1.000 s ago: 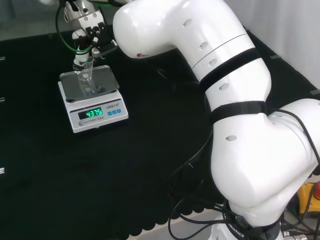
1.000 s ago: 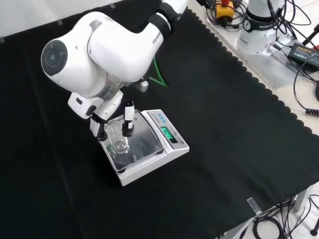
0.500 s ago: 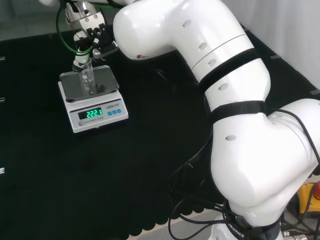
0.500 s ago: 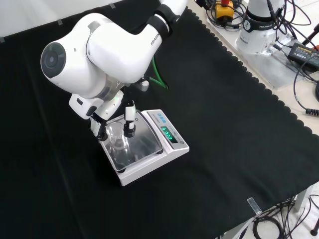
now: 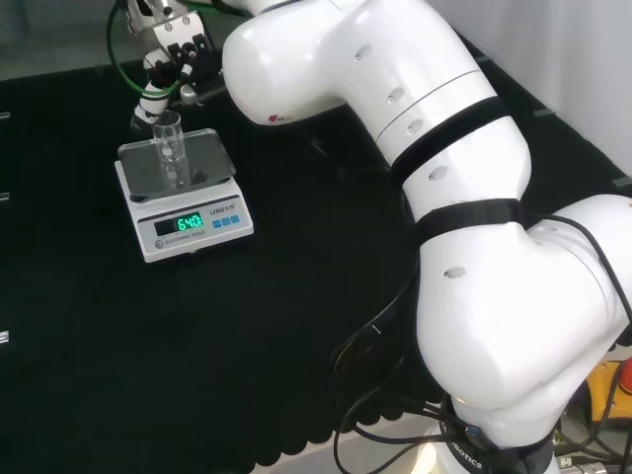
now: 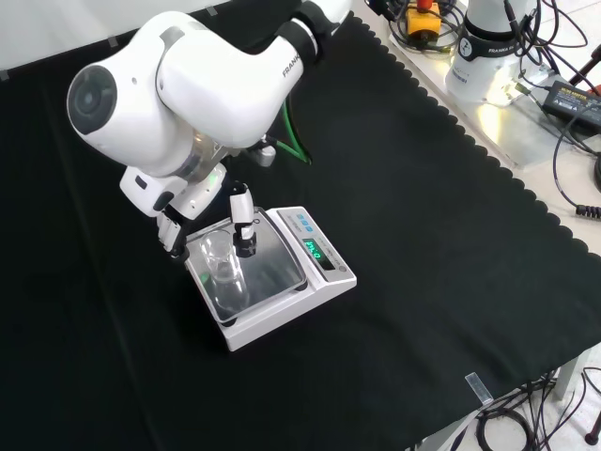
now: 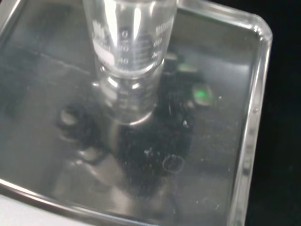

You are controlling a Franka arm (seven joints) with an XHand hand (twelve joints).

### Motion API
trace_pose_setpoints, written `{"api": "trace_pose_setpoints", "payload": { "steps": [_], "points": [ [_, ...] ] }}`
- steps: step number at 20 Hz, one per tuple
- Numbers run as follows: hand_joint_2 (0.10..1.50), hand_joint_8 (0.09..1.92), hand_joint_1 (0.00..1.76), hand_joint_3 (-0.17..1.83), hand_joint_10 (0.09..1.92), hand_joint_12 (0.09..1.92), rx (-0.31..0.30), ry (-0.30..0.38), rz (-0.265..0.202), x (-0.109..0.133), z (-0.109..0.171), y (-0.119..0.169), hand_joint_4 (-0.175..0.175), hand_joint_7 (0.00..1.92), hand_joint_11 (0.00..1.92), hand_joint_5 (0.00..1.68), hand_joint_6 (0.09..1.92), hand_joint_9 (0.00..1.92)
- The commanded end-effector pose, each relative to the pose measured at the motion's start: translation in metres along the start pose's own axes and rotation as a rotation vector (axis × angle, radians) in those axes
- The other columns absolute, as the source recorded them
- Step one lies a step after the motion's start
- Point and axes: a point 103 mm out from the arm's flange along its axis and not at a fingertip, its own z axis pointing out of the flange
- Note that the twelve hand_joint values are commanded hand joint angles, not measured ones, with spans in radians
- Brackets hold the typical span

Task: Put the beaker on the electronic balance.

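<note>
The beaker (image 5: 170,146) stands upright on the pan of the electronic balance (image 5: 183,193), placed there for weighing (its display is lit). The hand (image 5: 166,54), fingers now spread and clear of the glass, has lifted away from where it gripped the beaker a second ago
</note>
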Motion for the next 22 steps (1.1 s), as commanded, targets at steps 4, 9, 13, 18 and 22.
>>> {"api": "trace_pose_setpoints", "payload": {
  "steps": [4, 9, 13, 18, 22],
  "points": [
    [0.79, 0.95, 0.47, -0.14, 0.76, 1.07, 0.008, 0.004, 0.067, -0.030, 0.006, -0.036, -0.100, 0.43, 0.93, 0.26, 0.55, 0.75],
    [0.83, 0.94, 0.54, -0.12, 0.75, 1.05, -0.014, 0.022, 0.095, -0.045, 0.009, -0.064, -0.105, 0.45, 0.95, 0.28, 0.53, 0.77],
    [0.84, 0.93, 0.55, -0.11, 0.73, 1.03, -0.032, 0.033, 0.120, -0.056, 0.013, -0.089, -0.109, 0.46, 0.98, 0.29, 0.52, 0.79],
    [0.85, 0.93, 0.56, -0.11, 0.73, 1.02, -0.044, 0.048, 0.152, -0.069, 0.020, -0.118, -0.110, 0.47, 0.99, 0.29, 0.52, 0.80],
    [0.87, 0.93, 0.59, -0.10, 0.72, 1.01, -0.073, 0.069, 0.166, -0.076, 0.026, -0.136, -0.111, 0.48, 1.00, 0.29, 0.52, 0.81]
  ]
}}
